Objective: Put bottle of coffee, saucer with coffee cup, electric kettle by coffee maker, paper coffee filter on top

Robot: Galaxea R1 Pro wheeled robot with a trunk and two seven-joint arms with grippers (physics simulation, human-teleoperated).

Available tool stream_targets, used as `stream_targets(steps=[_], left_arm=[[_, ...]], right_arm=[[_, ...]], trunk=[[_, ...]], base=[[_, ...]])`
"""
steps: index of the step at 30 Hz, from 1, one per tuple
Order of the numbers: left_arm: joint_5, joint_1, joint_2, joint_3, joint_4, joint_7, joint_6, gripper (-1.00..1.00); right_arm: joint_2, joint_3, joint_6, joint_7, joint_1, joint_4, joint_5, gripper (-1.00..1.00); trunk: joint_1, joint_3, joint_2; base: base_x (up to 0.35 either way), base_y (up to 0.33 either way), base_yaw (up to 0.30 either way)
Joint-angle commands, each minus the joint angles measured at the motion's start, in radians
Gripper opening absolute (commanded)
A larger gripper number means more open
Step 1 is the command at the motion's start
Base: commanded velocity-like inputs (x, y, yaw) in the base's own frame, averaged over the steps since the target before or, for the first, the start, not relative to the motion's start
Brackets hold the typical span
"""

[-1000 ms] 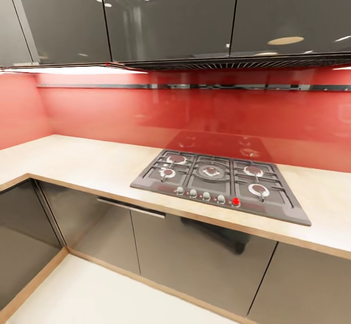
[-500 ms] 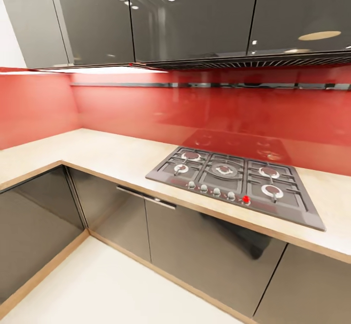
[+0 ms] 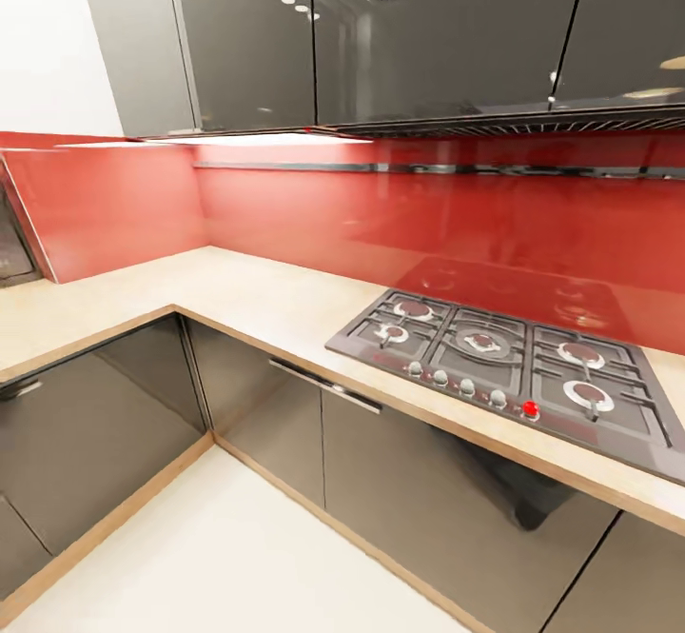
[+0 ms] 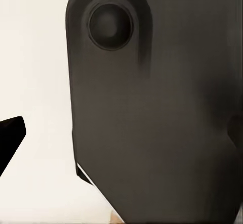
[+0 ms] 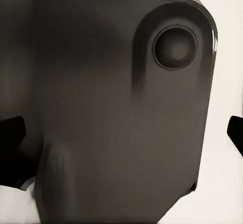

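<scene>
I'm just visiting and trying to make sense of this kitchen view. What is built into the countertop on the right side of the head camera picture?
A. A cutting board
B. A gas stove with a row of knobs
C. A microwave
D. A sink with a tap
B: a dark gas stove with several burners is set into the tan countertop, with a row of knobs along its front, one of them red.

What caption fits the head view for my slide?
Robot in transit: L-shaped tan countertop with a five-burner gas hob, red backsplash and dark glossy cabinets.
</scene>
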State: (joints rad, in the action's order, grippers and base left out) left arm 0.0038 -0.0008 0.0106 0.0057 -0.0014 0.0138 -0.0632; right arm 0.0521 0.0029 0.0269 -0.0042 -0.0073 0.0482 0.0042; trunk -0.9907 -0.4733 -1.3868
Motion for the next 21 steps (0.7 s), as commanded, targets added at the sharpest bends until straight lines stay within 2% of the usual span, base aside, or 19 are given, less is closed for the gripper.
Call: stream_targets(steps=[1, 21], left_arm=[[0.001, 0.0, 0.0, 0.0, 0.0, 0.001, -0.003, 1.0], [0.001, -0.001, 0.0, 0.002, -0.002, 0.002, -0.003, 1.0]], right_arm=[[0.0, 0.0, 0.003, 0.0, 0.0, -0.001, 0.0, 1.0], [0.001, 0.0, 0.002, 0.0, 0.0, -0.001, 0.0, 1.0]], trunk=[[0.004, 0.002, 0.007], [0.081, 0.056, 0.147]], base=[[0.0, 0.0, 0.272], [0.0, 0.0, 0.272]])
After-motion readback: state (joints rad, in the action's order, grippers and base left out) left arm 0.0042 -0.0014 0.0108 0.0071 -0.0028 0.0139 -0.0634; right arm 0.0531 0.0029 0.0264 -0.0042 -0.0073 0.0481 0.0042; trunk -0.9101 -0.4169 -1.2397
